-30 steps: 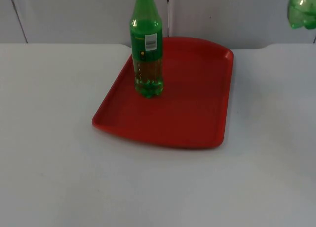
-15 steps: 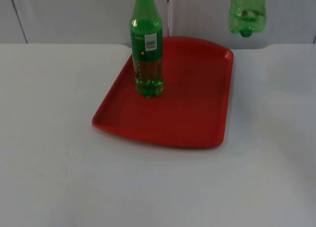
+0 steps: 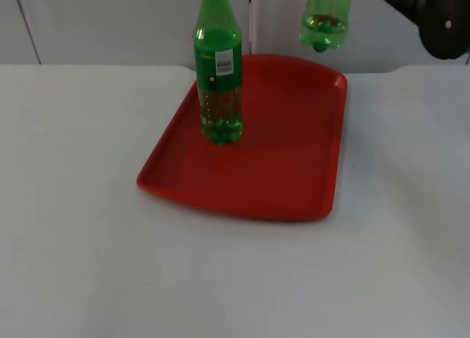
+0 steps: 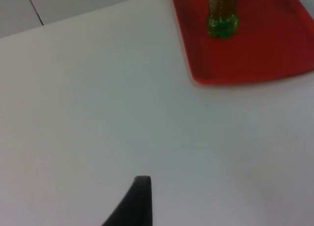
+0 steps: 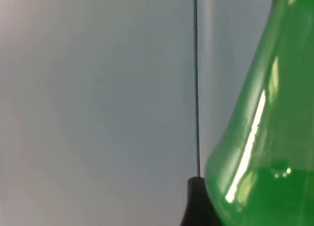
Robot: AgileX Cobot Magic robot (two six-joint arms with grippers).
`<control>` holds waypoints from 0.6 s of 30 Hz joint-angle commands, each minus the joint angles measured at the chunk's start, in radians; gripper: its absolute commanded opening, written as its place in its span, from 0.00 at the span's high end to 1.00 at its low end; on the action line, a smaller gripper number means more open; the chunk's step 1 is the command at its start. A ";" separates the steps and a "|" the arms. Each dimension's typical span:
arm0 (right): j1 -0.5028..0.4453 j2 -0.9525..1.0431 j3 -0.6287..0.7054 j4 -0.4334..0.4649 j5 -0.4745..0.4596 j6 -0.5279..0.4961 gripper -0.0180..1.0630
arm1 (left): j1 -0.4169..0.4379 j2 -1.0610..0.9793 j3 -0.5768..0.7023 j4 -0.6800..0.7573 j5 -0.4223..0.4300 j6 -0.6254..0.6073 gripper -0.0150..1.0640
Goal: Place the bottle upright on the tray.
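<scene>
White table top runs back to grey partition wall. Red tray lies flat on it, one green bottle upright on tray's far-left part, black cap on, label facing cam, base resting on tray floor. Second green bottle hangs in air, base down, roughly upright, above tray's far-right corner, not touching tray. R arm reaches in beside it; R gripper's fingers sit out of frame above, grip state: holding the hanging bottle. R wrist cam: bottle's shoulder close against a black fingertip, wall behind. L wrist cam: black fingertip over bare table, tray and standing bottle well ahead of it; L arm waits, grip state: empty, open or closed: cannot tell.
</scene>
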 commanded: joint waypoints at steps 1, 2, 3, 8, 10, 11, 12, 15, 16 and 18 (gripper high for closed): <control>-0.004 0.025 -0.038 -0.004 -0.030 0.011 0.98 | 0.001 -0.003 0.006 -0.009 -0.003 0.001 0.01; -0.004 0.046 -0.062 -0.002 -0.030 0.011 0.98 | 0.001 -0.003 0.006 -0.009 -0.003 0.001 0.01; -0.004 0.046 -0.062 -0.002 -0.030 0.011 0.98 | 0.001 -0.003 0.006 -0.009 -0.003 0.001 0.01; -0.004 0.134 -0.147 -0.002 -0.034 0.011 0.98 | 0.001 -0.003 0.006 -0.009 -0.003 0.001 0.01; -0.004 0.152 -0.157 -0.002 -0.034 0.004 0.98 | 0.001 -0.003 0.006 -0.009 -0.003 0.001 0.01; -0.004 0.168 -0.168 -0.002 -0.041 0.004 0.98 | 0.001 -0.003 0.006 -0.009 -0.003 0.001 0.01; -0.004 0.183 -0.179 -0.002 -0.046 0.004 0.98 | 0.001 -0.003 0.006 -0.009 -0.003 0.001 0.01; -0.004 0.224 -0.196 -0.002 -0.057 0.000 0.98 | 0.001 -0.003 0.006 -0.009 -0.003 0.001 0.01; -0.004 0.224 -0.196 -0.002 -0.057 0.000 0.98 | 0.001 -0.003 0.006 -0.009 -0.003 0.001 0.01; -0.008 0.254 -0.206 -0.002 -0.068 0.001 0.98 | 0.001 -0.003 0.006 -0.009 -0.005 0.001 0.01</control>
